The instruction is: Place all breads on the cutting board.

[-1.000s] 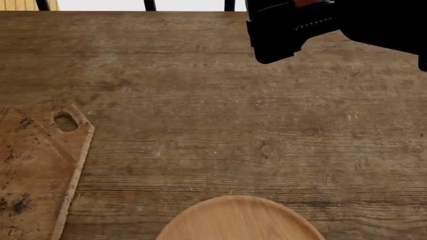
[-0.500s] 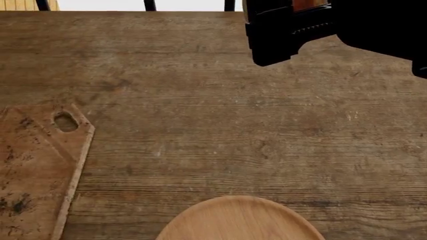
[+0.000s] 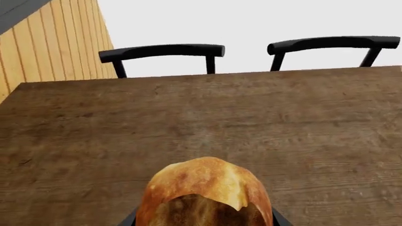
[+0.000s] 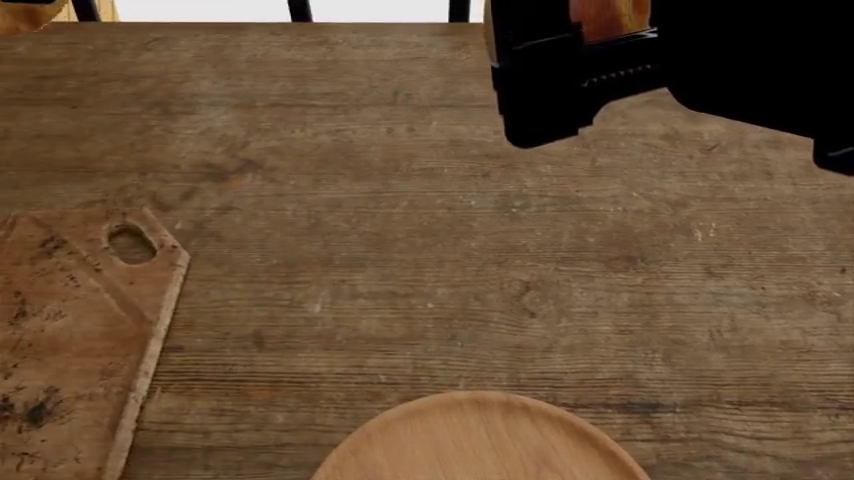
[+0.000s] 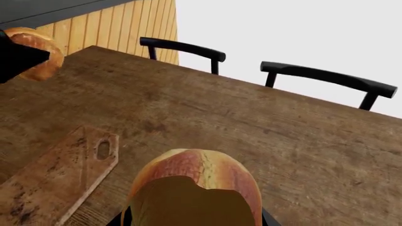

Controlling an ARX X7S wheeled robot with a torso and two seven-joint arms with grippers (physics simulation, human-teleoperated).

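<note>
Well, nearest is a round wooden plate, and to its left the cutting board lies bare. The right gripper is clamped on a red-and-yellow fruit high over the table. Farther off, the left gripper grips a roll. I'd carry each across low and only let go once it's squarely over the board, clear of the edge and hole, so neither rolls away

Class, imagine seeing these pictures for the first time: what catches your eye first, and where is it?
A golden-brown crusty roll fills the left wrist view's foreground, gripped above the brown wooden table. A red-and-yellow fruit sits likewise in the right gripper. The worn reddish-brown cutting board lies bare at the table's left.
</note>
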